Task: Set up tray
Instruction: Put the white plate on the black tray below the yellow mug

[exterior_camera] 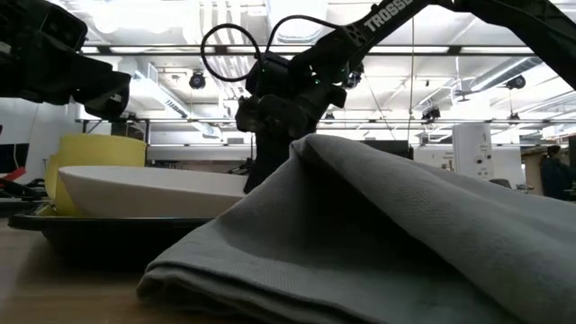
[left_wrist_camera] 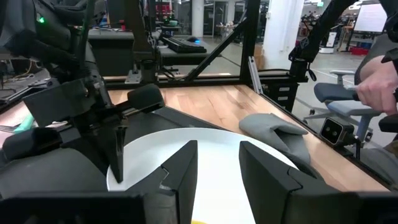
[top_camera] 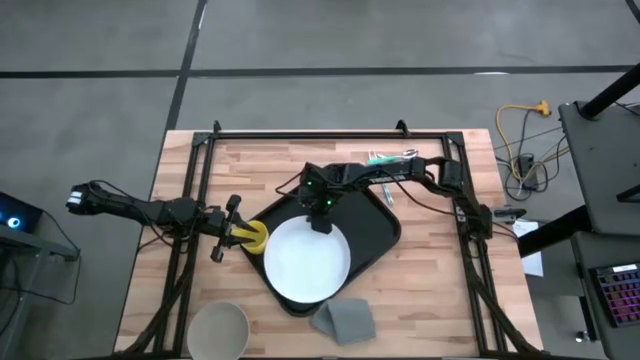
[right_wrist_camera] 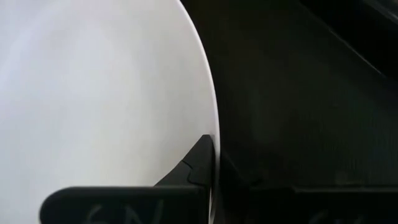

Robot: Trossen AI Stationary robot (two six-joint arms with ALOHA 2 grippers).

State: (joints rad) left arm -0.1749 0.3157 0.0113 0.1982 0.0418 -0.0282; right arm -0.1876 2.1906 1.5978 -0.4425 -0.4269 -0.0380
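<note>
- Lying mid-table, high view: tray [top_camera: 378, 225], flat, black, round-cornered, carried a white plate [top_camera: 308, 260]; right gripper [top_camera: 320, 222] pinched the plate's rim.
- Low view: tray's low rim [exterior_camera: 90, 225] showed beneath the plate.
- Left wrist view: left gripper [left_wrist_camera: 216, 163] held a yellow item.

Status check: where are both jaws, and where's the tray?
Right gripper at white plate rim, on tray. Left gripper holding yellow object beside plate. Grey cloth overlaps tray corner.

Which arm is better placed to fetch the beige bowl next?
Probably left. The left gripper is at the tray's left side by the yellow cup, on the beige bowl's side; the right gripper sits at the white plate's far rim.
</note>
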